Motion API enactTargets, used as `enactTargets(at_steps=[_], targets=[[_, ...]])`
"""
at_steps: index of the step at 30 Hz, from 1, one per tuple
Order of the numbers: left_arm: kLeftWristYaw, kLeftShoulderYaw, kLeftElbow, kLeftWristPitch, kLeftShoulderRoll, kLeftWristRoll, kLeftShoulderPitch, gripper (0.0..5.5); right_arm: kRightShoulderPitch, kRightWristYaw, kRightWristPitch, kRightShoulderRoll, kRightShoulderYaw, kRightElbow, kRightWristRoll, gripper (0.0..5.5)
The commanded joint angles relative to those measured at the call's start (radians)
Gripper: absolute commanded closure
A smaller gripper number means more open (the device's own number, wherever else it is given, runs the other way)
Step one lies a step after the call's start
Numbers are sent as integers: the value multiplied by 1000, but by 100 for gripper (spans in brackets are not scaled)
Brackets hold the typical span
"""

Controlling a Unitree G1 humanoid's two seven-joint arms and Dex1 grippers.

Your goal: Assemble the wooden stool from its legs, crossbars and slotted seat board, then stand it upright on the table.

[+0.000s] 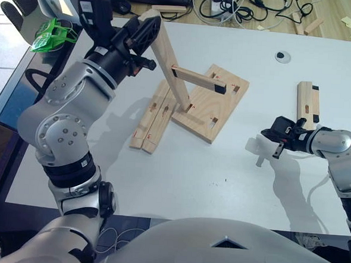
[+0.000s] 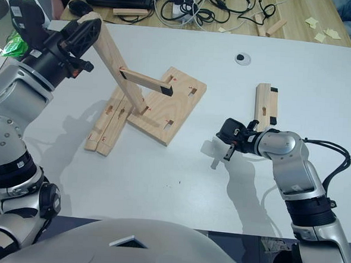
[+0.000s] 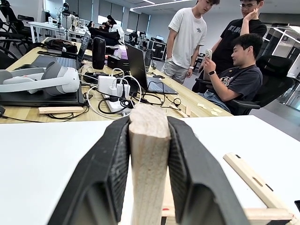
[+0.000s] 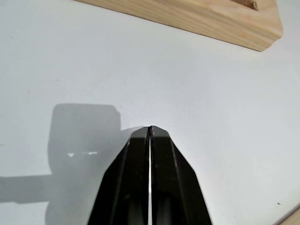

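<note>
Leg (image 1: 171,64) in left gripper (image 1: 151,27), tilted

**White table (image 1: 178,185) with wooden parts laid out on it**

A slotted seat board (image 1: 202,109) is laid flat near the middle of the table, turned at an angle to the table's edges. To the board's left, two loose legs are laid side by side and touching: the outer leg (image 1: 145,122) and the inner leg (image 1: 160,120), the inner one just beside the board's edge. Well apart, towards the right side, a single leg (image 1: 307,104) with a slot in its face and a crossbar with dark ends are laid flat. A small pale round cap (image 1: 282,56) with a black spot is seen at the far side. A small pale shape (image 1: 259,147), too unclear to be named, is seen near the single leg.
</note>
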Motion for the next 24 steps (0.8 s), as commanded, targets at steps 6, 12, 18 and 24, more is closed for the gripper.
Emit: enactTargets(at_steps=[6, 12, 18, 24], targets=[[48, -30, -22, 62, -8, -3, 37, 448, -19, -26, -12, 12, -4, 9, 4, 550], [60, 8, -9, 96, -8, -74, 17, 448, -28, -43, -13, 21, -1, 14, 2, 550], [49, 20, -5, 111, 11, -122, 3, 448, -35, -53, -21, 25, 3, 21, -1, 550], [69, -3, -14, 119, 17, -106, 14, 448, -38, -52, -24, 26, 4, 21, -8, 550]])
